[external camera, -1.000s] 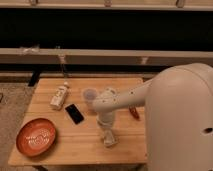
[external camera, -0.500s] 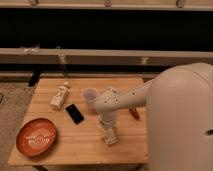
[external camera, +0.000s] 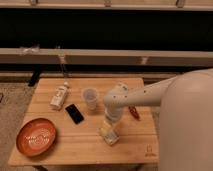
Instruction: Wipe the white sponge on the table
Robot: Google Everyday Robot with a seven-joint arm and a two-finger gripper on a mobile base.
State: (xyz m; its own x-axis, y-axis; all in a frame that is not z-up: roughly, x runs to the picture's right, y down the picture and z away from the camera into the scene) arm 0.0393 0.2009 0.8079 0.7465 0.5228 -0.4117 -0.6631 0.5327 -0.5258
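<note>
The white sponge [external camera: 109,135] lies on the wooden table [external camera: 75,145], right of its middle and toward the front edge. My gripper [external camera: 110,125] comes down from the white arm on the right and sits directly over the sponge, touching or holding its top. The sponge's far end is hidden under the gripper.
A translucent cup [external camera: 90,97] stands just behind the gripper. A black phone [external camera: 74,113] lies left of it. A white labelled bottle [external camera: 59,96] lies at the back left. An orange bowl [external camera: 36,136] sits at the front left. A small red object [external camera: 134,111] lies right of the arm.
The gripper has shifted slightly over the table, and a little up. Nothing else has moved.
</note>
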